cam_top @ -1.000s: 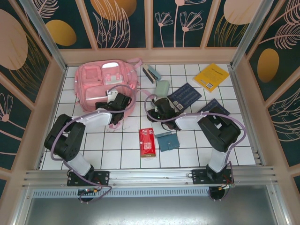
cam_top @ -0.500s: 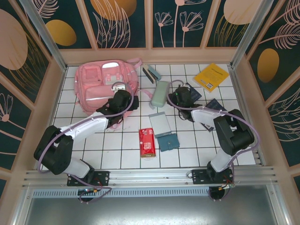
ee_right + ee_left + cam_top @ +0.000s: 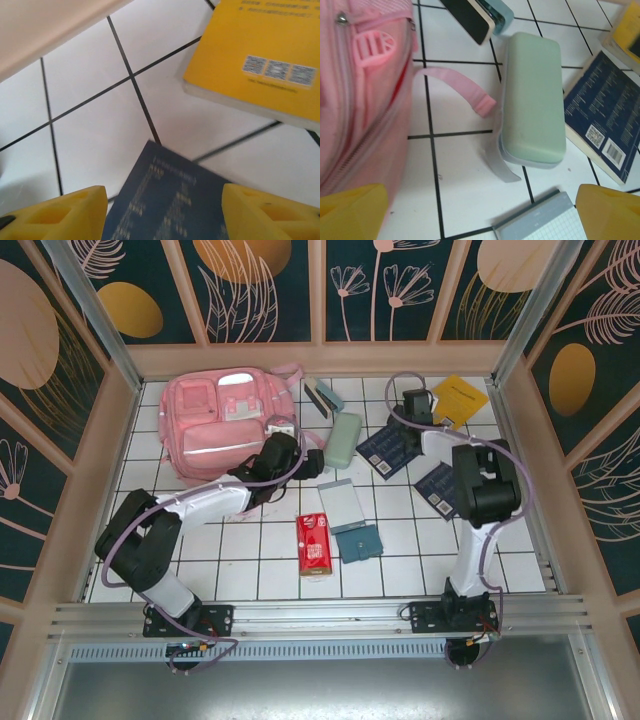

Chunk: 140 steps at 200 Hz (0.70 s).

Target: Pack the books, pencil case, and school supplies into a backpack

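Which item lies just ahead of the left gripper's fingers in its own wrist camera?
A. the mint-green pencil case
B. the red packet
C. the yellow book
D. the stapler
A: in the left wrist view the pencil case lies flat just ahead of the open left gripper, with the pink backpack off to its side.

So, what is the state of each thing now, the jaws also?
backpack: lying flat, front up.
pencil case: on the tiles, not held.
yellow book: flat, not packed.
navy books: flat, not packed.
left gripper: jaws open, empty.
right gripper: jaws open, empty.
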Each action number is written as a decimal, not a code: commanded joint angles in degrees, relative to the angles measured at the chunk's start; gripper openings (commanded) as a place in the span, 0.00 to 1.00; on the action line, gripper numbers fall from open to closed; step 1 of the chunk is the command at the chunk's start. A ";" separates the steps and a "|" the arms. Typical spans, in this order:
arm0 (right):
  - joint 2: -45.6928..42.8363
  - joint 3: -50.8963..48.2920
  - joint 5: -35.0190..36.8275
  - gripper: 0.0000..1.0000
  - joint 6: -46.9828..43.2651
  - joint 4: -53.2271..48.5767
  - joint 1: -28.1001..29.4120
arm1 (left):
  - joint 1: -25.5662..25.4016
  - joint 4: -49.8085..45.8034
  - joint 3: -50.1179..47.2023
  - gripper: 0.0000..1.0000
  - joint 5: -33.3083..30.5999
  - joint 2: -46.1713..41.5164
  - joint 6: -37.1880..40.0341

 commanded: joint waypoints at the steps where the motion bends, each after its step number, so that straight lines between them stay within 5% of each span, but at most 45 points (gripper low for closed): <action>1: 5.58 6.91 -4.42 0.59 -2.65 -6.31 -0.61 | -0.22 2.42 1.40 0.96 2.14 0.63 -1.34; 59: 9.18 6.93 -12.43 0.53 -4.66 -6.63 2.39 | -0.44 2.65 3.64 0.96 4.16 2.63 -1.43; 103: 4.01 -1.53 -12.53 0.53 -6.08 -3.33 9.60 | -0.76 3.86 4.85 0.96 7.06 4.70 -1.56; 140: -4.77 -7.82 -10.21 0.55 -5.19 -0.88 11.01 | -1.78 6.81 7.09 0.84 12.23 9.13 -2.33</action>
